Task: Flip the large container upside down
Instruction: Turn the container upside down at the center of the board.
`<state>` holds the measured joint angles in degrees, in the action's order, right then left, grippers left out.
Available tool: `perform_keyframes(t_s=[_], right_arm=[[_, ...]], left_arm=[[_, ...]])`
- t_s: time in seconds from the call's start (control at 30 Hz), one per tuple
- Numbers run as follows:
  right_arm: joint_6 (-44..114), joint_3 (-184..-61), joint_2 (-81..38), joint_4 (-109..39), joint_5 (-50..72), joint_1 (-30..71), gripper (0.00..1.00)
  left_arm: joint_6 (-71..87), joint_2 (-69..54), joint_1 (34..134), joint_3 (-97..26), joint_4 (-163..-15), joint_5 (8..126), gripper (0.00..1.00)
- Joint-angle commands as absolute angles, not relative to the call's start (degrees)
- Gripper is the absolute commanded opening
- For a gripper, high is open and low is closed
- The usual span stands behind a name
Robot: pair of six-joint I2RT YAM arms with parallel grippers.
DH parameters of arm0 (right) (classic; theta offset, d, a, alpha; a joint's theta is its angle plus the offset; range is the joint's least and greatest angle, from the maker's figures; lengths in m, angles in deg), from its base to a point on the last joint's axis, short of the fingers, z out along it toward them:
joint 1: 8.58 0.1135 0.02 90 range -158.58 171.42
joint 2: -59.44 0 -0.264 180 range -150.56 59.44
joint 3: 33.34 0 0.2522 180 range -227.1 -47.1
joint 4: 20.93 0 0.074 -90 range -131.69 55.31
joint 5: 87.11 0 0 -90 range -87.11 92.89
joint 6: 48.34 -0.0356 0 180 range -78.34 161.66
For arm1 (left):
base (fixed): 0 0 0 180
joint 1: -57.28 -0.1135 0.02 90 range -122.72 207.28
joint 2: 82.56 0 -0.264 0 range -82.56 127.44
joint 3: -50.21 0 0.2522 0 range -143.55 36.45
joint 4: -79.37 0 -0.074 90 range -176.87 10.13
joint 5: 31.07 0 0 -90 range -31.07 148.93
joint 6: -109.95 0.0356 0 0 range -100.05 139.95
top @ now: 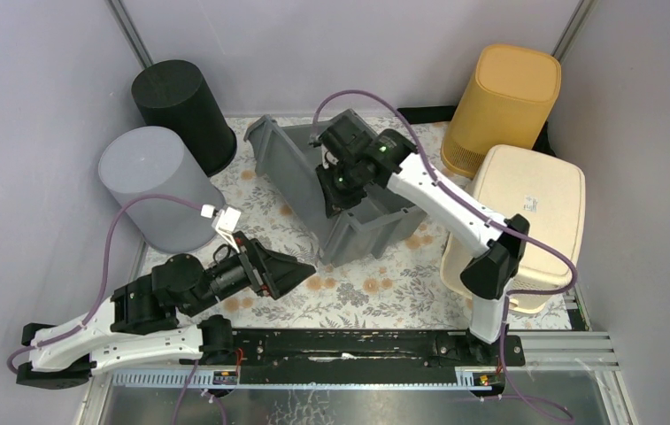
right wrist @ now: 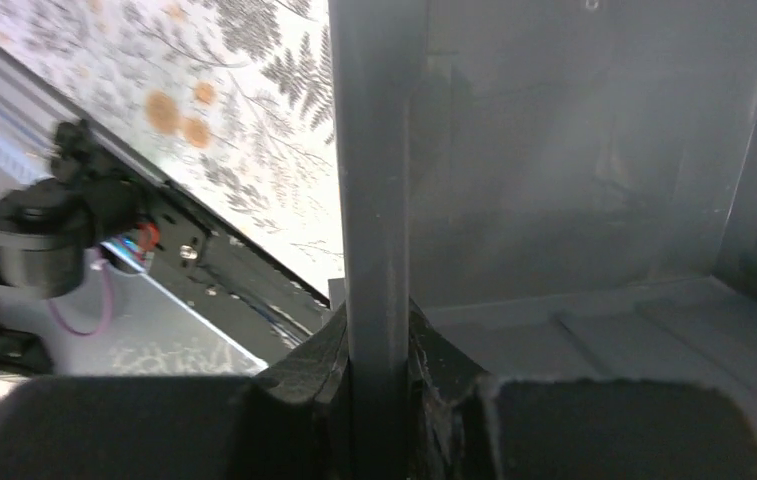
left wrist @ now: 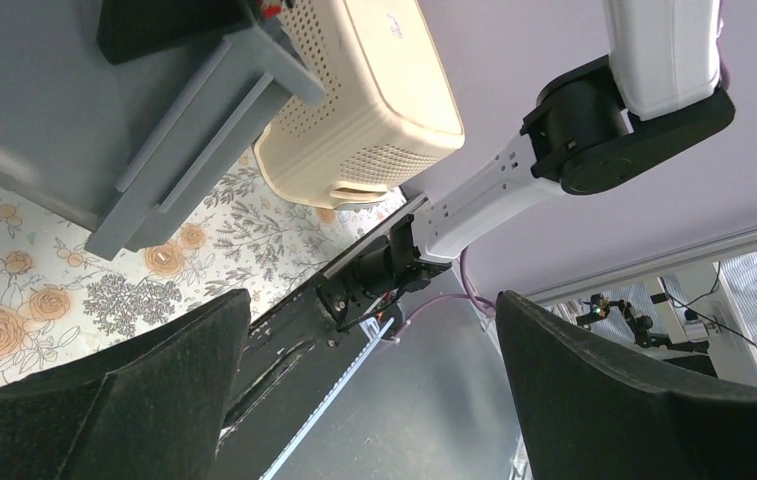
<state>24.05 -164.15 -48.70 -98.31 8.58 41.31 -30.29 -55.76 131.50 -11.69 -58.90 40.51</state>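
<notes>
Large container (top: 362, 232): grey, rectangular, standing tilted on the middle of the floral surface (top: 358, 297).
Right pincer (top: 335, 190): narrowed onto the container's side wall at the rim, with one finger inside and one outside, gripping it.
Left pincer (top: 300, 270): spread wide and holding nothing. It sits high over the surface, to the near-left of the container and apart from it.

Dark grey container (top: 366, 232), floral tablecloth (top: 358, 292), black bin (top: 180, 102), yellow basket (top: 504, 97)
</notes>
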Motion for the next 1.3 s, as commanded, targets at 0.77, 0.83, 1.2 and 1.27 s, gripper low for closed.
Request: perform_keyframes(t_s=[0.77, 0.83, 1.2, 1.27], right_arm=[[-22.4, -115.6, -14.9, -16.4, 29.8, 21.3, 0.00], [-24.1, -111.6, -13.5, -13.3, 28.9, 20.6, 0.00], [-17.2, -106.5, -3.8, -27.8, 29.6, 14.1, 0.31], [-13.1, -106.9, -1.8, -33.8, 27.7, 13.3, 0.42]], left_arm=[[-25.8, -52.4, 131.8, -20.2, -56.9, 39.4, 1.00], [-25.9, -52.3, 131.8, -20.2, -56.7, 39.3, 1.00], [-25.8, -50.0, 131.8, -20.3, -56.5, 38.5, 1.00], [-25.7, -49.3, 131.8, -20.1, -56.8, 38.5, 1.00]])
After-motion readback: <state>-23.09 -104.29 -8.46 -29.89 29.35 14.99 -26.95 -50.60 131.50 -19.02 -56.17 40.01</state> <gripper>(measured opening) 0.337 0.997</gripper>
